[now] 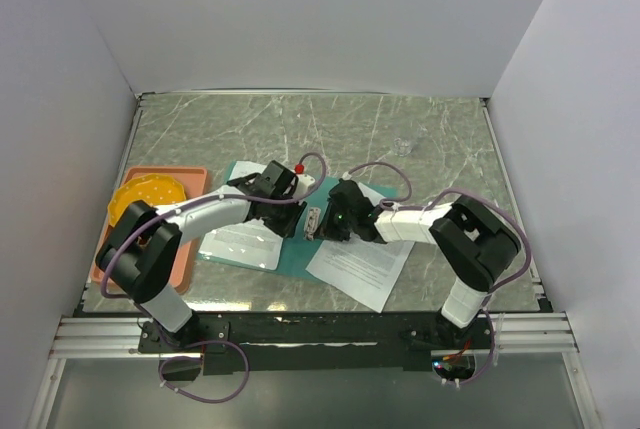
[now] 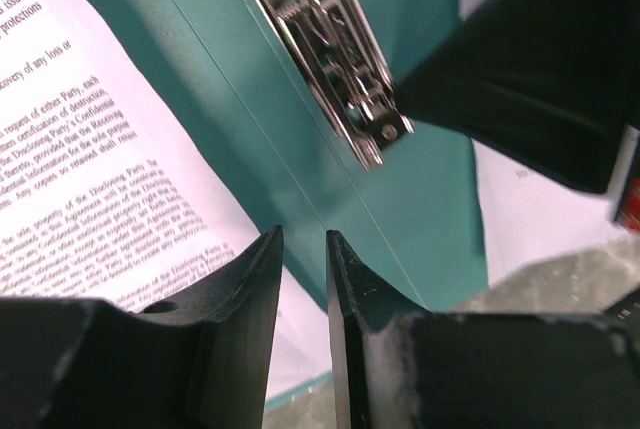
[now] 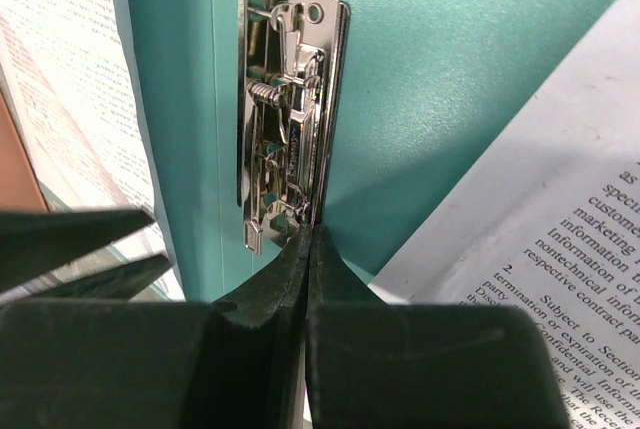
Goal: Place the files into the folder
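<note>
Right wrist view, nearest first: the right claw [image 3: 308, 249] has its two dark fingers pressed together with no gap, their tips touching the near end of the shiny metal spring clip [image 3: 290, 119]. Whether anything thin is pinched between them I cannot tell. The clip's long axis runs straight away from this claw, along the spine of the thin teal-green plastic folder [image 3: 430, 79], which lies open and flat on the grey marbled desk [image 1: 330, 124]. Just right of the fingers a white printed paper sheet [image 3: 540, 269] overlaps the folder's edge; another sheet [image 3: 60, 69] lies to the left.

From the left wrist, the left claw [image 2: 304, 249] stands slightly parted and empty, above the folder. The clip lies ahead of it and to its right, slanting away; a printed sheet [image 2: 100, 169] sits to its left on the folder's inner face.

Overhead, both claws meet at the folder's middle, the right one nearer the clip. My judgement: the right arm is placed to work the clip lever, and the sheets must then slide under it. Far left rests a salmon-orange tray [image 1: 190, 239] holding a yellow plate [image 1: 145, 194].
</note>
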{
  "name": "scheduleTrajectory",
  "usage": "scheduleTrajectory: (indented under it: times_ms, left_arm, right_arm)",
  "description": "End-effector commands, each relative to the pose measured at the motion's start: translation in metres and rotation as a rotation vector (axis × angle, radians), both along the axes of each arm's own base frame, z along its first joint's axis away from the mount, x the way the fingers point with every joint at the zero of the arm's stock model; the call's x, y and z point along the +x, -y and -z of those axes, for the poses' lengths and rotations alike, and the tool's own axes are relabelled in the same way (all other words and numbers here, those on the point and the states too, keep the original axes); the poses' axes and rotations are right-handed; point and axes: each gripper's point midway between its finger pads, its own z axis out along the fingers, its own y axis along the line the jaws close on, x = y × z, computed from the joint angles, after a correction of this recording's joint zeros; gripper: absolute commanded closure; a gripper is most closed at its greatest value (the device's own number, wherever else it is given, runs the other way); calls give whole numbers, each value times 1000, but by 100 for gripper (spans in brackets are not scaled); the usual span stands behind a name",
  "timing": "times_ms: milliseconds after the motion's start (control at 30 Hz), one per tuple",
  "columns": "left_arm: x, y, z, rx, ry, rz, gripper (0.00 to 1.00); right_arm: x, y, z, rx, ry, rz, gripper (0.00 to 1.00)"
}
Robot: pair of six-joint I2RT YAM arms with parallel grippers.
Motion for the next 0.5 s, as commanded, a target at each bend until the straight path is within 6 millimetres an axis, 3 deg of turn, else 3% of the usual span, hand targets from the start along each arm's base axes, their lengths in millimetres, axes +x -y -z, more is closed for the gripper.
scheduleTrajectory:
  times_ms: [0,300,467]
  left_arm:
    - [23,11,-1,-79,78,0,70]
    - [24,15,-2,-130,72,8,71]
    - [20,19,9,-120,46,19,71]
  right_arm:
    - [-25,29,40,-185,-103,32,100]
    - [-27,29,43,-189,-109,27,100]
    - [-27,29,44,-179,-106,25,100]
